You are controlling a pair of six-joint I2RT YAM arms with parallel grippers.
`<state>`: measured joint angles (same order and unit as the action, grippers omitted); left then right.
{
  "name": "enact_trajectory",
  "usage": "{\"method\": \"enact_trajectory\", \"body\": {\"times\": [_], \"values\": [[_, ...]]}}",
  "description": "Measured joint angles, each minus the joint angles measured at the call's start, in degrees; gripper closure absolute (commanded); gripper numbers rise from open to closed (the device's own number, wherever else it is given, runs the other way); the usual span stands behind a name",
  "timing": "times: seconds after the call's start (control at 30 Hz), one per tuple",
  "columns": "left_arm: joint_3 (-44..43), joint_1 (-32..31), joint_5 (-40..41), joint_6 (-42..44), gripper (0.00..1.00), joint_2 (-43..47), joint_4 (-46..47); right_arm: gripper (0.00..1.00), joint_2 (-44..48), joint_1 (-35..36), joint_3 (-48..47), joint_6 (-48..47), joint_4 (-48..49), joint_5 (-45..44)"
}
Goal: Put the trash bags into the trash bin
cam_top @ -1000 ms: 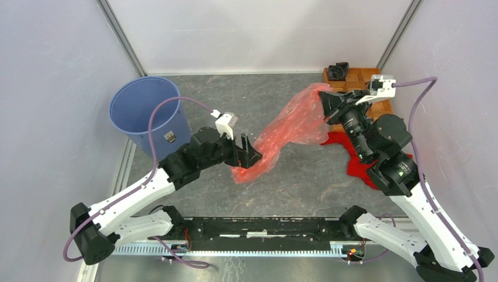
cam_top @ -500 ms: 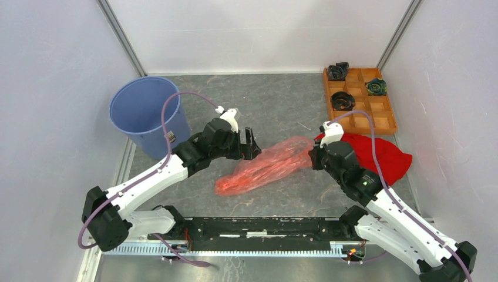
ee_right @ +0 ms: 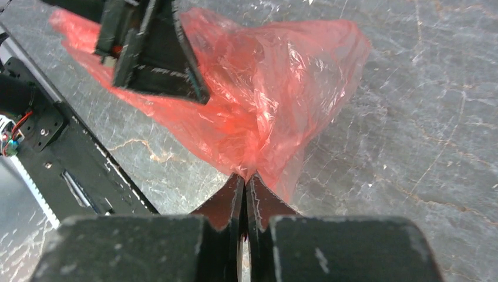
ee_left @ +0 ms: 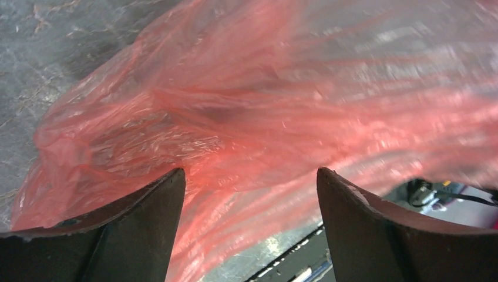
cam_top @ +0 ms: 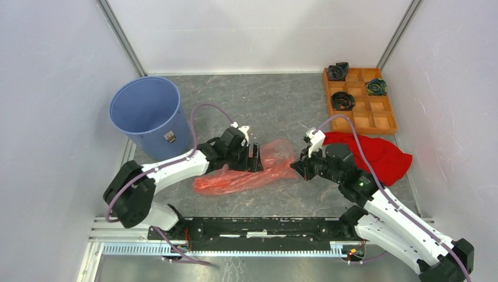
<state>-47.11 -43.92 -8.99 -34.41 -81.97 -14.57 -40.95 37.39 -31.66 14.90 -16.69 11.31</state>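
Note:
The trash bag [cam_top: 246, 174], thin crinkled red-pink film, slopes down to the grey table in front of both arms. My left gripper [cam_top: 256, 158] stands open over the bag's middle. In the left wrist view its two dark fingers [ee_left: 135, 235] flank the film [ee_left: 264, 106] without pinching it. My right gripper [cam_top: 297, 168] is shut on the bag's right end. The right wrist view shows its tips [ee_right: 244, 176] pressed together on a gathered point of film [ee_right: 276, 76]. The trash bin [cam_top: 141, 108], a round blue bucket, stands upright at the back left, apart from both grippers.
An opaque red cloth [cam_top: 379, 154] lies behind my right arm. An orange compartmented tray [cam_top: 376, 120] with dark items sits at the back right corner. A black rail [cam_top: 258, 226] runs along the near edge, and grey walls close in both sides.
The bag came down from hanging between raised grippers to sloping down to the table from my right gripper. My right arm swung from the tray toward the middle. My left gripper moved down, over the bag.

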Motion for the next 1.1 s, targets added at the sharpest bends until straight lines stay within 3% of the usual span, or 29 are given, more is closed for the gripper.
{"method": "enact_trajectory", "body": {"times": [0.13,0.2,0.27,0.43,0.57,0.63,0.7,0.77,0.87,0.97,1.1], "values": [[-3.1,0.7,1.8,0.1,0.61,-6.0,-0.6,1.0,2.4,0.0,2.7,0.3,-0.2,2.0],[-7.7,0.9,1.9,0.4,0.79,-9.4,-1.5,1.0,3.5,0.0,3.5,0.5,-0.7,2.1],[-14.6,0.9,1.7,1.5,0.89,-13.1,-2.2,1.0,4.0,0.0,3.5,0.9,-0.7,2.2],[-29.0,0.9,0.2,2.3,0.95,-17.0,-2.2,1.0,3.9,0.0,1.7,1.0,-1.8,2.1],[-38.9,0.9,-2.2,3.1,0.96,-17.0,-3.1,1.0,0.2,0.0,-7.6,-1.4,-5.4,-1.5],[-45.0,0.9,-3.2,4.3,0.88,-17.3,-4.3,1.0,-1.8,0.0,-13.9,-3.0,-5.7,-3.2],[-50.8,0.9,-3.3,6.0,0.58,-17.4,-6.2,1.0,-3.1,0.0,-19.1,-4.4,-5.3,-3.7],[-54.4,0.9,-2.3,8.3,0.35,-17.0,-7.3,1.0,-3.7,0.0,-21.6,-5.2,-3.5,-2.4],[-52.3,0.9,0.8,10.8,0.14,-13.8,-8.2,1.0,-3.8,0.0,-20.6,-5.4,-0.9,1.2],[-41.5,0.9,5.7,12.3,0.01,-7.0,-9.2,1.0,-4.4,0.0,-15.5,-4.2,2.8,4.8],[-26.7,1.0,10.4,12.9,0.0,2.2,-12.7,0.98,-5.8,0.0,-3.5,0.5,10.1,8.8]]}}
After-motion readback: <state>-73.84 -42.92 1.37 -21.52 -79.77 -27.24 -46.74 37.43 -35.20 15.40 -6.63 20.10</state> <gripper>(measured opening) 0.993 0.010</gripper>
